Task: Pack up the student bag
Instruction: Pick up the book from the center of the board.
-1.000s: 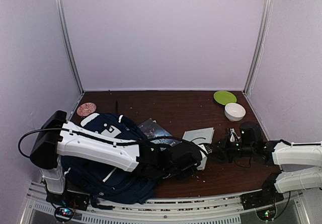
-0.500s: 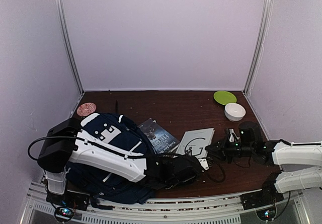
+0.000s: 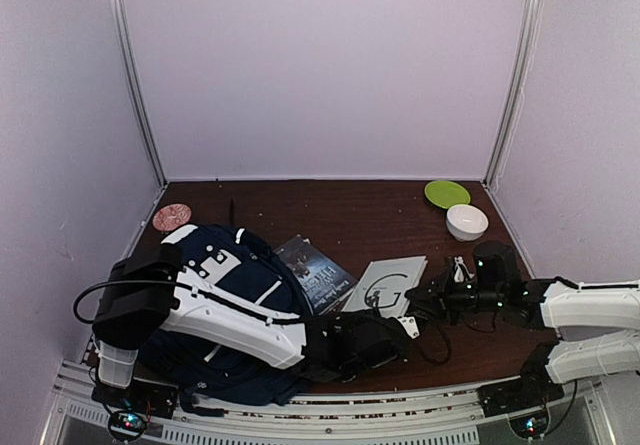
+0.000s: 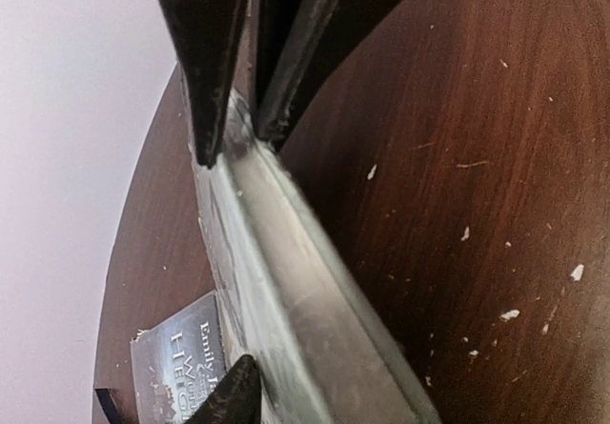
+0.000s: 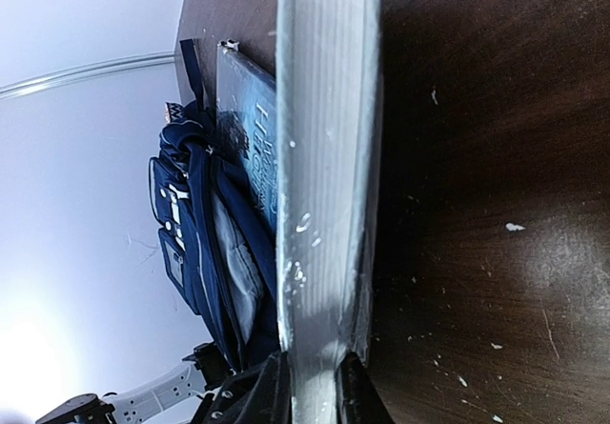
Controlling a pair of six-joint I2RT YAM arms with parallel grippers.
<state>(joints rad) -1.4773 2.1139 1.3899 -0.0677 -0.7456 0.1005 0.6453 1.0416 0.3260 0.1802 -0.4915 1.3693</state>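
The navy student bag (image 3: 225, 280) lies at the left of the table, and its grey lining (image 5: 233, 262) shows in the right wrist view. A dark paperback (image 3: 315, 270) rests beside the bag. A white book (image 3: 385, 283) lies to the right of the paperback. My right gripper (image 3: 428, 293) is shut on the white book's right edge (image 5: 319, 205), its fingers (image 5: 272, 395) pressed on both faces. My left gripper (image 3: 395, 327) is open at the book's near edge. One of its fingertips (image 4: 233, 395) touches the cover and the other shows at the bottom of the left wrist view.
A green plate (image 3: 447, 193) and a white bowl (image 3: 467, 221) sit at the back right. A pink disc (image 3: 171, 216) and a thin black pen (image 3: 232, 210) lie behind the bag. A black cable (image 3: 437, 343) loops near the right arm. White crumbs dot the brown table (image 3: 350, 215).
My left arm has moved down a little by the white book's near edge, and its jaws have narrowed. The right gripper has kept its hold.
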